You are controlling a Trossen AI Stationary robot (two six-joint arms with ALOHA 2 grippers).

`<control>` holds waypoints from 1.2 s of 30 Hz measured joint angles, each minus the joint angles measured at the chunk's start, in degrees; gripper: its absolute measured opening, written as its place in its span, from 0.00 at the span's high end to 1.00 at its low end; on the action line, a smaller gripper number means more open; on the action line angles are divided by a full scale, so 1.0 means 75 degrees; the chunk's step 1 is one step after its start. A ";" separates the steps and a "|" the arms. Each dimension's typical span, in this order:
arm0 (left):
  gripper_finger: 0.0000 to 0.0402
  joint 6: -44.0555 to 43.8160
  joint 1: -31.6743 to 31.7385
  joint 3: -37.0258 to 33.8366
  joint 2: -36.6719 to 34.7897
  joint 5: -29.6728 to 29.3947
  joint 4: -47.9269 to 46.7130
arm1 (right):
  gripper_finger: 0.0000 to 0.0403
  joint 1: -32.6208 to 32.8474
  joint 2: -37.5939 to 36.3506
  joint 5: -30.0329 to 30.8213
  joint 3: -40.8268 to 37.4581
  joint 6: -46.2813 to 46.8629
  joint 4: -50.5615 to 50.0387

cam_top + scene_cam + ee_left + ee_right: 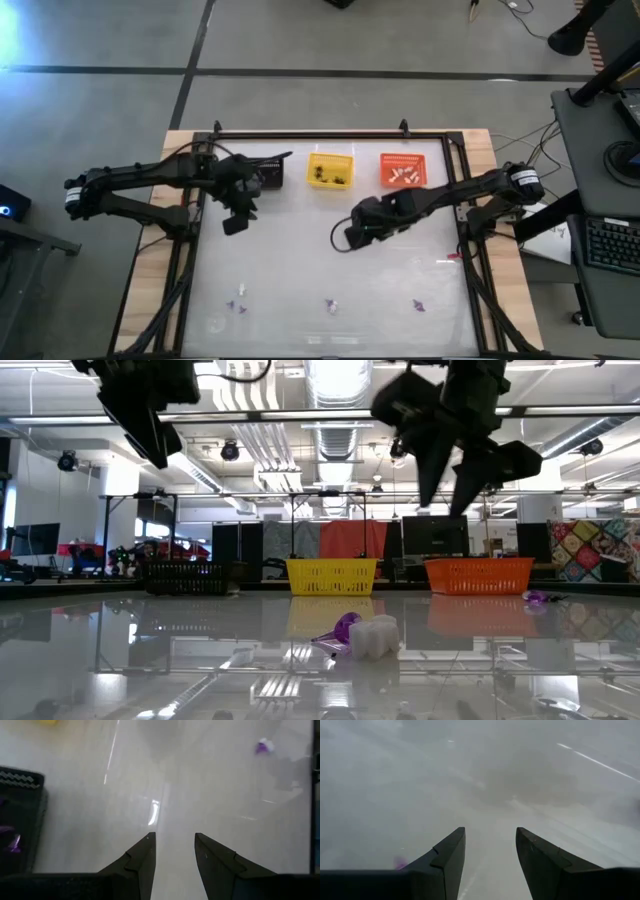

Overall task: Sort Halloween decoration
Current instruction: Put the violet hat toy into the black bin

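Trinkets [330,306] — seemingly clear of fingers [172,847]

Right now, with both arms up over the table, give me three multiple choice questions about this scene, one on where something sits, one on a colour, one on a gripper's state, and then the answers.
1. Where does the yellow plastic basket stand?
A. Between the black plastic basket and the orange plastic basket
B. At the near edge among the loose trinkets
C. Right of the orange one

2. What colour is the basket holding white pieces?
A. Black
B. Yellow
C. Orange

3. How are the right gripper's fingers?
A. Shut on a purple trinket
B. Open and empty
C. Shut on a basket rim

Answers:
1 A: the high view shows the three baskets in a row at the far side, yellow in the middle.
2 C: white pieces show inside the orange basket from above.
3 B: the right wrist view shows a clear gap between the fingers, with only bare table beyond.
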 joint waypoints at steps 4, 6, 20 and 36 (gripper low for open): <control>0.71 -0.0235 -0.0381 -0.0006 -0.0248 -0.0003 -0.0014 | 0.59 0.0483 0.0250 0.0178 0.0026 0.0274 0.1017; 0.71 -0.0438 -0.0588 -0.0025 -0.0329 -0.0006 -0.0071 | 0.59 0.0685 0.0405 0.0178 0.0029 0.0293 0.1504; 0.71 -0.3575 -0.3044 -0.1401 -0.0950 -0.0956 -0.0070 | 0.59 0.1116 0.1166 0.0184 0.0032 0.0292 0.2748; 0.71 -0.5140 -0.4222 -0.1708 -0.0686 -0.1361 0.0275 | 0.59 0.1301 0.1314 -0.0114 0.0035 -0.1068 0.3559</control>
